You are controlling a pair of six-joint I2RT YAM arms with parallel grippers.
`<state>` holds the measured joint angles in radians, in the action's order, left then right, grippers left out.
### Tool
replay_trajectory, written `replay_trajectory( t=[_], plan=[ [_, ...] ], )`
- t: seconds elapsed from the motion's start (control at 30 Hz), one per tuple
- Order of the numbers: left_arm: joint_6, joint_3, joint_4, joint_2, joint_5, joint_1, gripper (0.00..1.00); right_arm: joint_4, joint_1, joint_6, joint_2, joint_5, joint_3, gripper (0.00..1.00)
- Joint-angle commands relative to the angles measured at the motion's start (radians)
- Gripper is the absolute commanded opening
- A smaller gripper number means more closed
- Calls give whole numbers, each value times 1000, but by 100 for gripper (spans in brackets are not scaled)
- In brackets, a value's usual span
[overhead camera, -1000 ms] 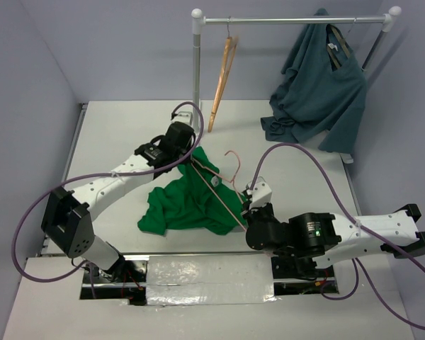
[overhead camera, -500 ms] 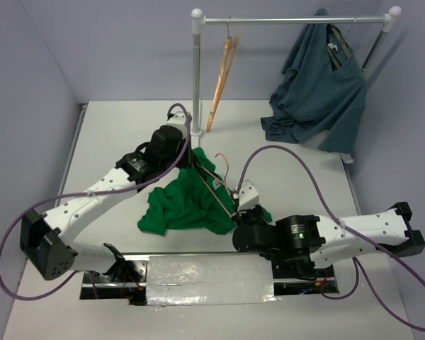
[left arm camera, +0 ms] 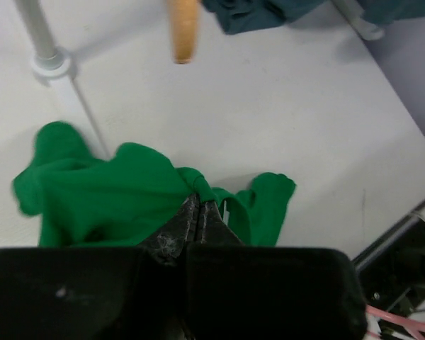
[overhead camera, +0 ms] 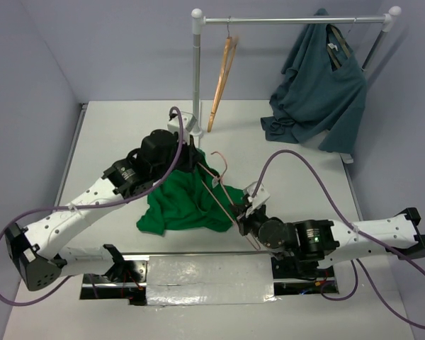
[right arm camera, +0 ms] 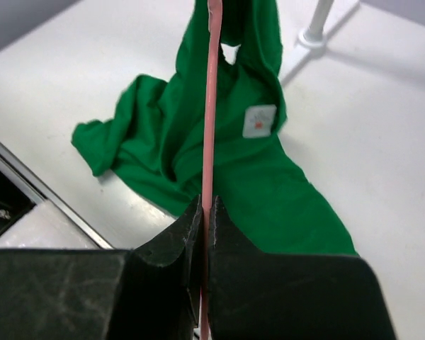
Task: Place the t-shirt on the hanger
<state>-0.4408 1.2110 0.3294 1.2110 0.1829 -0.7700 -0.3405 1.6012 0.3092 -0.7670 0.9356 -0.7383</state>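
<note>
Firmly, left gripper (left arm camera: 200, 212) pinches crumpled t-shirt (left arm camera: 113, 191); right gripper (right arm camera: 207, 212) clamps thin wire hanger (right arm camera: 212, 106).

Bright, even light; soft shadows.

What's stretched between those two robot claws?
The top view shows the pink hanger running from the right gripper across the green t-shirt toward the left gripper, which pinches that cloth.

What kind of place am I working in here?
Probably a lab test cell: plain lavender walls around a white table, with a small clothes rail holding a teal shirt and wooden hanger.
</note>
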Motion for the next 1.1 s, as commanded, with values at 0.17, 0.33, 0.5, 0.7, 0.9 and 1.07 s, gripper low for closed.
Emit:
replay_trajectory(
  t=[0.17, 0.33, 0.5, 0.7, 0.9, 1.07],
  plan=[
    [59, 55, -136, -114, -138, -179, 0, 538, 8, -263, 47, 26, 56, 0],
    [44, -24, -194, -169, -146, -248, 0, 774, 8, -318, 37, 81, 122, 0],
    [31, -86, -219, -217, -132, -302, 0, 963, 8, -459, -26, 137, 158, 0],
    [5, -145, -230, -274, -143, -331, 0, 1167, 8, -521, -12, 143, 247, 0],
    [19, -172, -92, -329, -103, -333, 18, 1426, 5, -640, 47, 66, 350, 0],
    [51, -99, 75, -377, -25, -333, 53, 1466, 5, -699, 81, -29, 366, 0]
  ],
)
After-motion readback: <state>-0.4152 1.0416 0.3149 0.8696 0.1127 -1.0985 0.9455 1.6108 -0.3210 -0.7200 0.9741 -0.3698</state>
